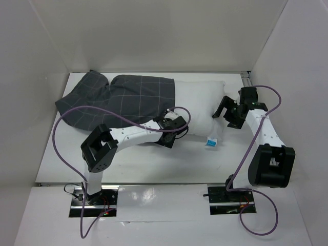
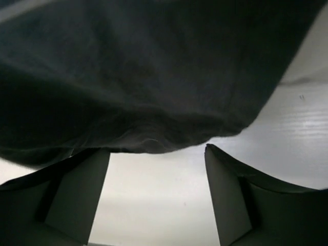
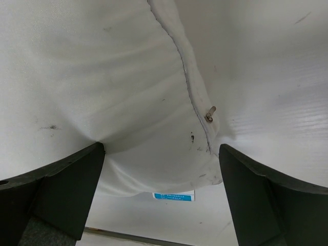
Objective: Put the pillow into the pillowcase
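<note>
The white pillow lies across the back of the table, its left part covered by the dark checked pillowcase. Its blue tag sticks out at the near right. My left gripper sits at the near edge where cloth meets pillow. In the left wrist view the left gripper is open, the pillowcase hanging just above its tips and only bare table between them. My right gripper is open around the pillow corner, with the tag below; in the top view the right gripper is at the pillow's right end.
White walls close in the table on the left, back and right. A metal rail runs at the back right corner. Purple cables loop over the near left and beside the right arm. Bare table lies in front.
</note>
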`<state>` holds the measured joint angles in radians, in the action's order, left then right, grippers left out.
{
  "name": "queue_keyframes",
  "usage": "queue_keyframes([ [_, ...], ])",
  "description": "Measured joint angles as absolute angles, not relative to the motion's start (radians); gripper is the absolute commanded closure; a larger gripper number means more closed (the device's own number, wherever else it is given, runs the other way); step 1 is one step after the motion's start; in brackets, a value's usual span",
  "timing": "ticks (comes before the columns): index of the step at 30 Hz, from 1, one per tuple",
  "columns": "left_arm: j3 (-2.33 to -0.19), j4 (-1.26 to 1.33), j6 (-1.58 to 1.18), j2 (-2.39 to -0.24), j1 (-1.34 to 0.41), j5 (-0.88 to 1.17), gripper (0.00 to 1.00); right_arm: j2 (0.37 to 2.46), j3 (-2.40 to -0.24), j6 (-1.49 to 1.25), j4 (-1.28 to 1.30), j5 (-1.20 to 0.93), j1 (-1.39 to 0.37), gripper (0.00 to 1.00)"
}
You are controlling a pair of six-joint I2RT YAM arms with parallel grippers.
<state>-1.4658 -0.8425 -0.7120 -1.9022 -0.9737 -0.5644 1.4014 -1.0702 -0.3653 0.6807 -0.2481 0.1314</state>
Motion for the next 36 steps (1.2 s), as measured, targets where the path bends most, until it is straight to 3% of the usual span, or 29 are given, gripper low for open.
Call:
queue_keyframes([
  [2,-1.466,-0.819,-0.708,-1.918,-0.974,-0.579,0.19,1.401,-1.070,-0.364,0.681,-0.249,0.136,0.00],
  [4,-1.470,-0.808,-0.707,-1.939,-0.970,-0.605,0.35,1.401,-1.070,-0.358,0.681,-0.251,0.140,0.00],
  [6,-1.479,-0.811,-0.717,-1.958,-0.965,-0.629,0.56,1.399,-1.070,-0.353,0.681,-0.252,0.146,0.00],
  [7,-1.482,-0.815,-0.720,-1.963,-0.960,-0.648,0.76,1.398,-1.070,-0.350,0.681,-0.254,0.150,0.00],
  [10,-1.496,-0.851,-0.749,-1.969,-0.940,-0.698,1.00,1.393,-1.070,-0.345,0.680,-0.263,0.158,0.00],
  [15,-1.573,-0.930,-0.764,-1.970,-0.900,-0.738,1.00,1.391,-1.070,-0.340,0.677,-0.281,0.167,0.04],
  [19,-1.652,-0.960,-0.709,-1.968,-0.898,-0.683,1.00,1.395,-1.067,-0.328,0.654,-0.328,0.168,0.20],
  [22,-1.760,-0.979,-0.638,-1.961,-0.918,-0.548,1.00,1.401,-1.030,-0.350,0.582,-0.410,0.142,0.58],
  [23,-1.815,-0.983,-0.604,-1.961,-0.923,-0.500,1.00,1.406,-1.015,-0.370,0.550,-0.440,0.114,0.74],
  [24,-1.888,-1.006,-0.571,-1.963,-0.923,-0.453,1.00,1.413,-1.009,-0.387,0.522,-0.461,0.084,0.99],
  [28,-2.404,-1.107,-0.472,-2.086,-0.862,-0.253,1.00,1.450,-1.068,-0.519,0.418,-0.496,-0.047,1.00],
  [30,-2.561,-1.076,-0.456,-2.119,-0.800,-0.130,1.00,1.457,-1.140,-0.581,0.371,-0.490,-0.070,1.00],
  [36,-2.316,-0.867,-0.550,-1.943,-0.562,0.222,1.00,1.381,-1.177,-0.735,0.226,-0.488,-0.085,1.00],
])
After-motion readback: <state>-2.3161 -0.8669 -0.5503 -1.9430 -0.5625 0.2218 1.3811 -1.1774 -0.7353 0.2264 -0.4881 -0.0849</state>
